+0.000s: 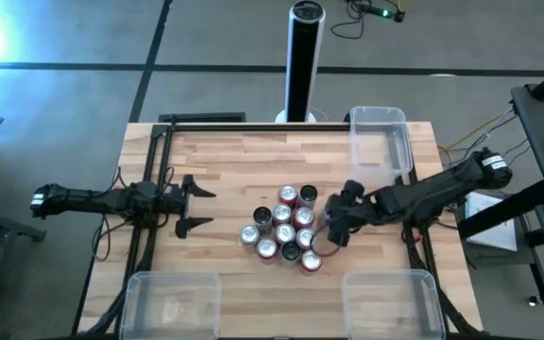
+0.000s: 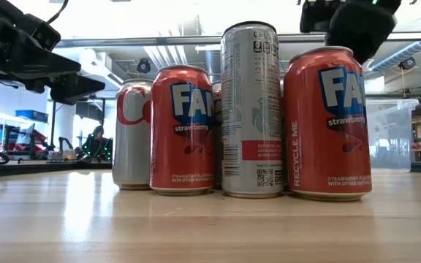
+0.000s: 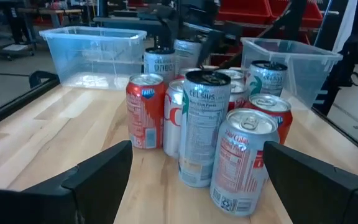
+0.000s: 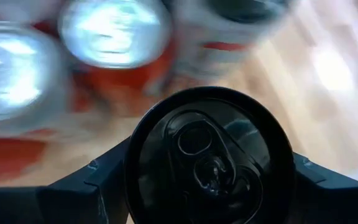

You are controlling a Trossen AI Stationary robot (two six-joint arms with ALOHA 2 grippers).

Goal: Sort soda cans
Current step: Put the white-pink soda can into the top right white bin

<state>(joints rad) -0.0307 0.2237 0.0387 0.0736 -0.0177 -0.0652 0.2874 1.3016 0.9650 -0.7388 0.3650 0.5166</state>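
While the left claw (image 1: pixel 195 207) waits released, the right claw (image 1: pixel 333 227) grips a black-topped can (image 4: pixel 209 155) — beside the cluster (image 1: pixel 282 230).

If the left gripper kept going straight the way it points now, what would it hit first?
Probably the nearest soda cans of the cluster: the left gripper, open and pointing across the table, has the tall Celsius can and a red-and-silver can straight ahead. Which comes first is hard to judge.
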